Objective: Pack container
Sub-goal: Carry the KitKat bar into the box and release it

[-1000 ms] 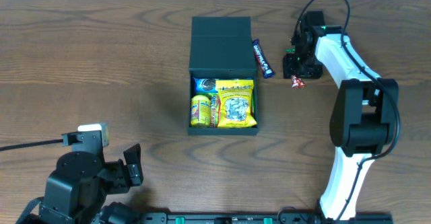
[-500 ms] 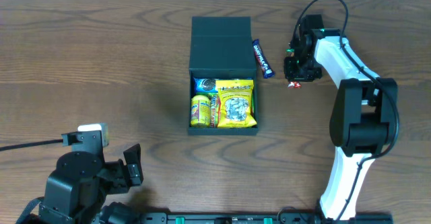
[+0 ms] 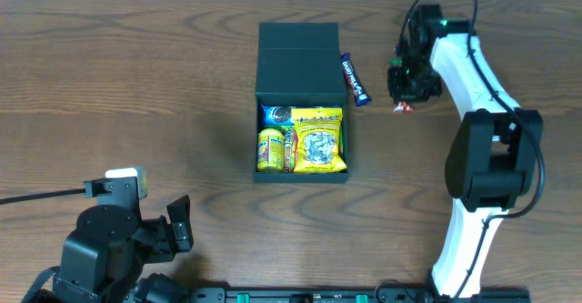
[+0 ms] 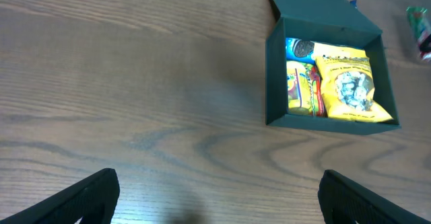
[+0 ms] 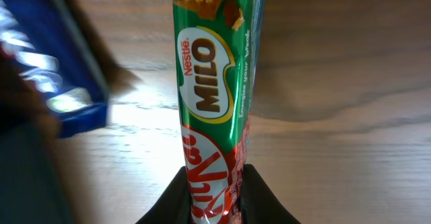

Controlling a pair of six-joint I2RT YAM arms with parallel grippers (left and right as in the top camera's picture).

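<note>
the right gripper [image 5: 215,177], jaws pinching the milo bar [image 5: 212,96], has just raised it, ready for the container [image 3: 298,62]; the left gripper [image 4: 219,200] idles, jaws spread.

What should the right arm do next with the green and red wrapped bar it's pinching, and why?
Probably carry it left over the matte black cardboard box. The right gripper is shut on the green and red Milo bar, right of the box, which lies open with snacks inside.
</note>
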